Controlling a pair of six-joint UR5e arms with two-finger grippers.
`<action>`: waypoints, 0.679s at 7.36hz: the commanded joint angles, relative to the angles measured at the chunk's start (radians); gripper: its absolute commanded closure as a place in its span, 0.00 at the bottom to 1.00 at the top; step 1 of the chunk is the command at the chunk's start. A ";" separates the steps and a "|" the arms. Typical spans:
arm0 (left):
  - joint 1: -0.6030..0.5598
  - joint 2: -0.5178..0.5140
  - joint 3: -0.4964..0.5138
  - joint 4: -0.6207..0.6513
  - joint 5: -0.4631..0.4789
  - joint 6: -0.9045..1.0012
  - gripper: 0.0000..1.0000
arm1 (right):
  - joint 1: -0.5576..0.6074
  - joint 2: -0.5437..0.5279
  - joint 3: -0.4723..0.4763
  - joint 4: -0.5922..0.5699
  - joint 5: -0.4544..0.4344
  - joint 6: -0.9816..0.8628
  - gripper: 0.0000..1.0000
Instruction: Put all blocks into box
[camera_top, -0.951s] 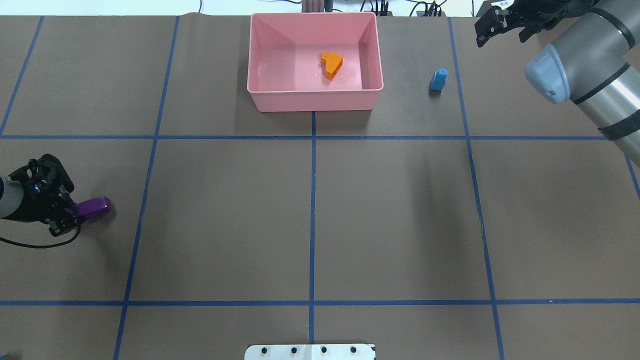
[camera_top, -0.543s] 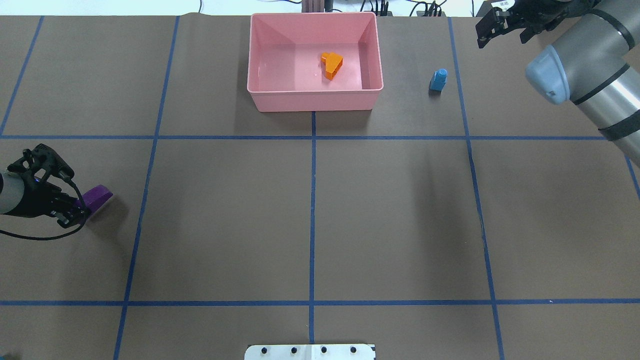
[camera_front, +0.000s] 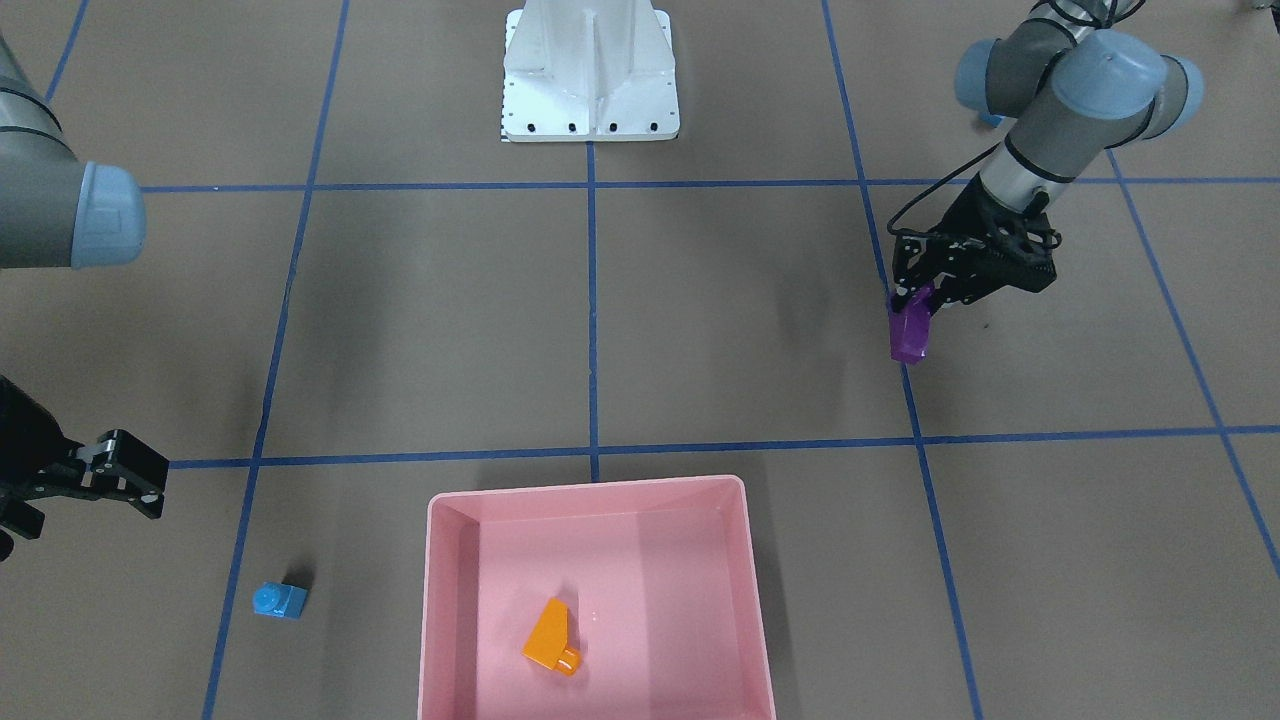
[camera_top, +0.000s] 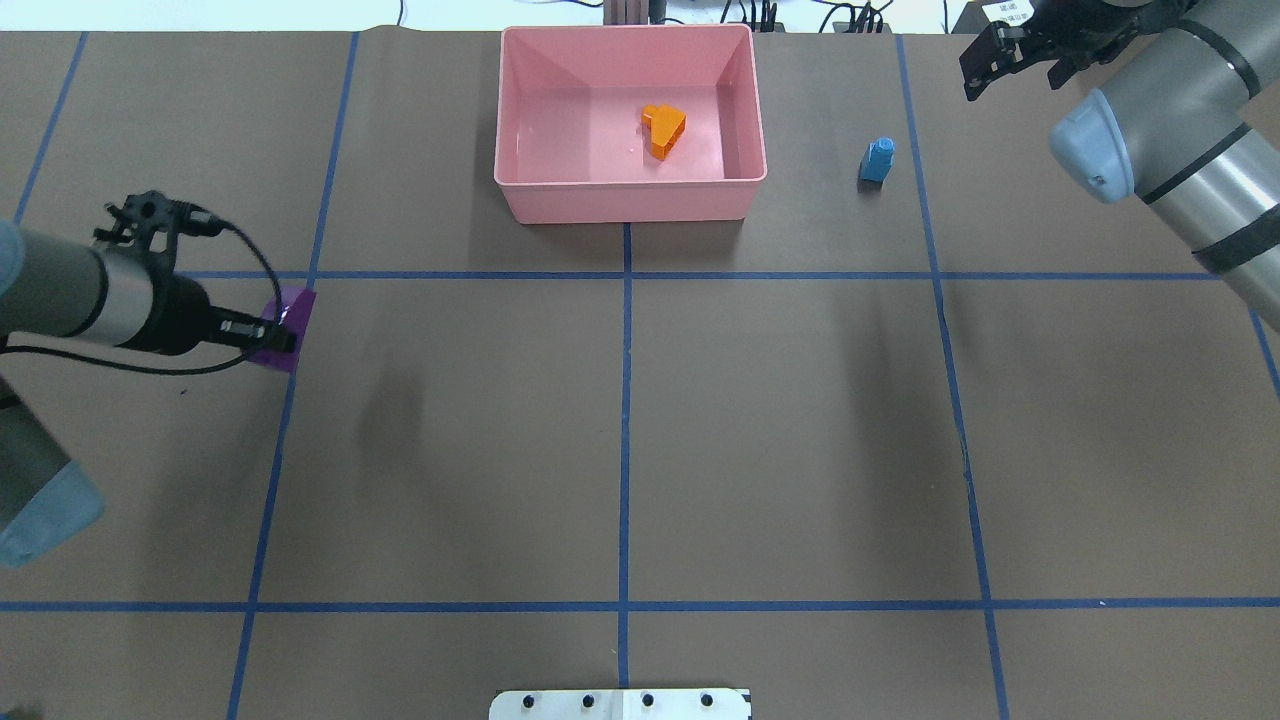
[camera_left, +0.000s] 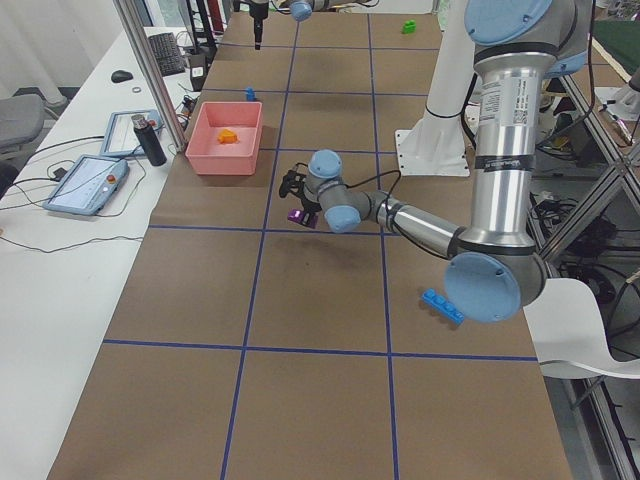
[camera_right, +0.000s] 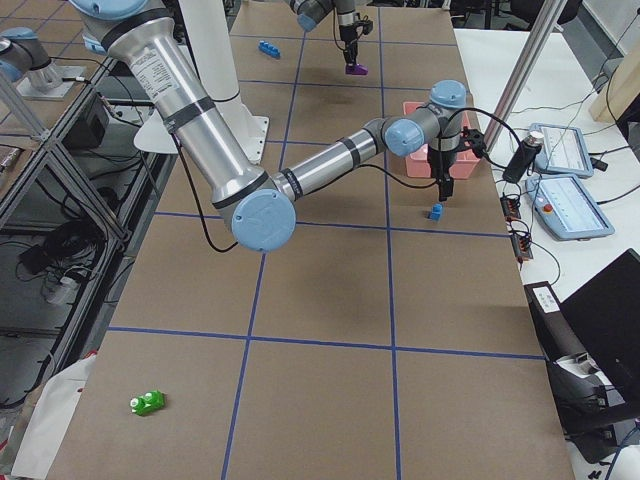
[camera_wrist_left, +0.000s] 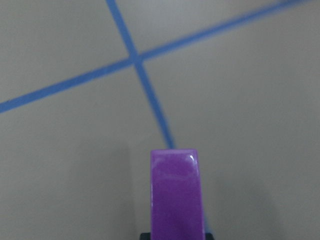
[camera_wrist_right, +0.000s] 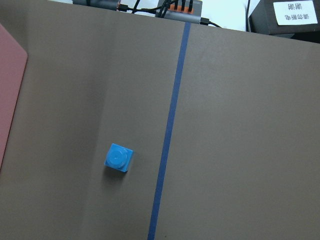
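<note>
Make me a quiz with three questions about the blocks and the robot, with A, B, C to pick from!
1. Where is the small blue block?
A. in a gripper
B. on the table beside the pink box
C. inside the box

2. How many blocks lie in the box?
A. one
B. two
C. none

3. What is the left gripper doing?
A. open and empty
B. shut on the purple block
C. hidden from view

Answers:
1 B, it stands on the table, apart from the box.
2 A, only the orange block lies inside.
3 B, the purple block hangs between its fingers.
</note>
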 joint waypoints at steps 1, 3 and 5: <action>-0.041 -0.394 0.076 0.414 -0.003 -0.075 1.00 | 0.001 0.062 -0.117 0.026 -0.002 -0.004 0.00; -0.050 -0.672 0.360 0.443 -0.001 -0.159 1.00 | -0.001 0.093 -0.216 0.106 -0.002 0.002 0.00; -0.075 -0.959 0.794 0.422 -0.001 -0.171 1.00 | -0.008 0.135 -0.291 0.130 -0.005 0.004 0.00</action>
